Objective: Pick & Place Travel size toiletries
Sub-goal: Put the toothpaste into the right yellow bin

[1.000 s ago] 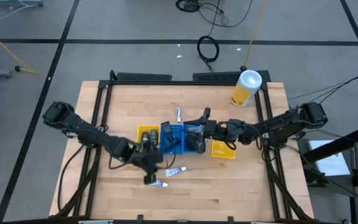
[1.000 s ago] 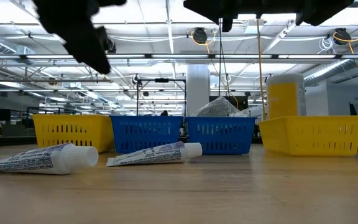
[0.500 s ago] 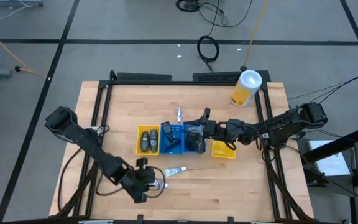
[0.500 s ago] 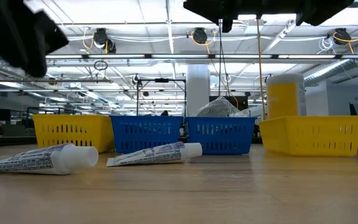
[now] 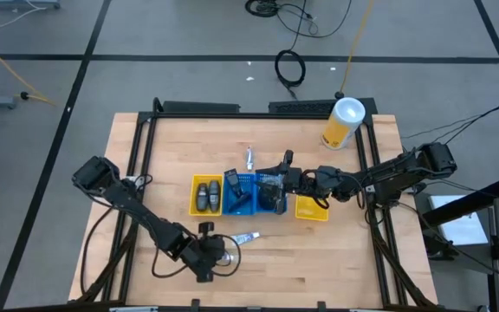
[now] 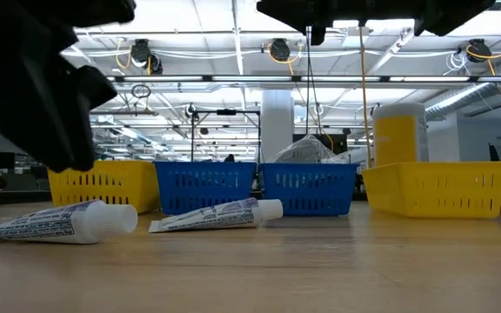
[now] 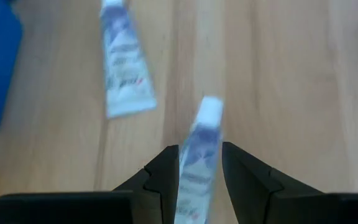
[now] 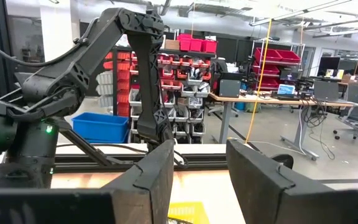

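Observation:
Two white tubes lie flat on the wood near the table's front. The nearer tube lies lengthwise under my left gripper, whose open fingers stand on either side of it, a little above it. The other tube lies beside it, toward the bins. Dark toiletries lie in the left yellow bin and in the two blue bins. My right gripper hangs open over the right blue bin with nothing between its fingers.
A second yellow bin ends the row on the right. A large yellow canister with a white lid stands at the far right corner. One small tube lies behind the bins. Bare wood stretches along the table's front and left.
My left gripper has gone toward the table's near edge and down, from beside the left yellow bin to over the nearer tube, rolling slightly on the way. Its fingers keep the same gap. Neither tube has moved.

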